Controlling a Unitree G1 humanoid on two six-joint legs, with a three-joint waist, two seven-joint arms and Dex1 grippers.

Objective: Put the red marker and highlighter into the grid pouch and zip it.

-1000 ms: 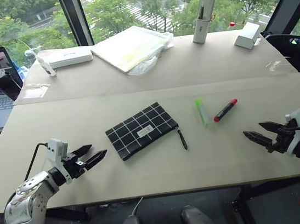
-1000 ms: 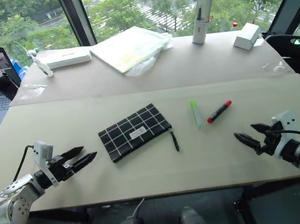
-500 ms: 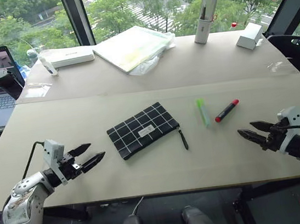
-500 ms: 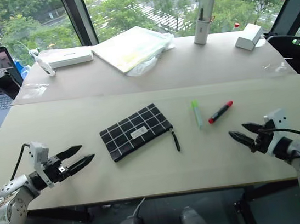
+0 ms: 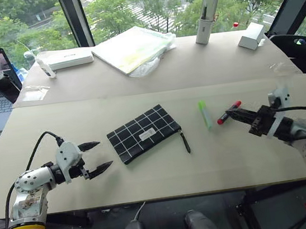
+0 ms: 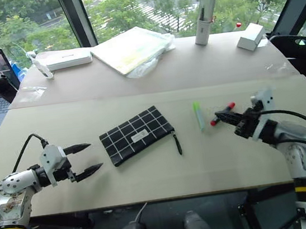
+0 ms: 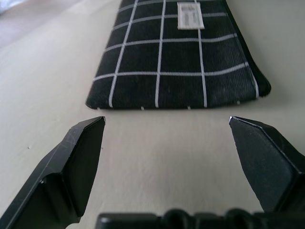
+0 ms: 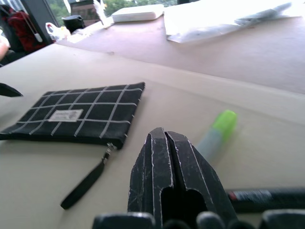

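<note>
Right pincer point(image 5: 231, 114) closed, empty, tips just beside red marker point(image 5: 230, 112), likely to nudge it. Left pincer point(image 5: 97, 156) spread wide facing grid pouch point(image 5: 143, 132), ready to steady it.

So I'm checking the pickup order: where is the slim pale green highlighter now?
In the head views the slim pale green highlighter lies right of centre, between the black grid-lined fabric pouch and the red-capped black marker.

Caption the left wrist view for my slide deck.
Open left gripper facing the near end of the grid pouch on the table.
</note>
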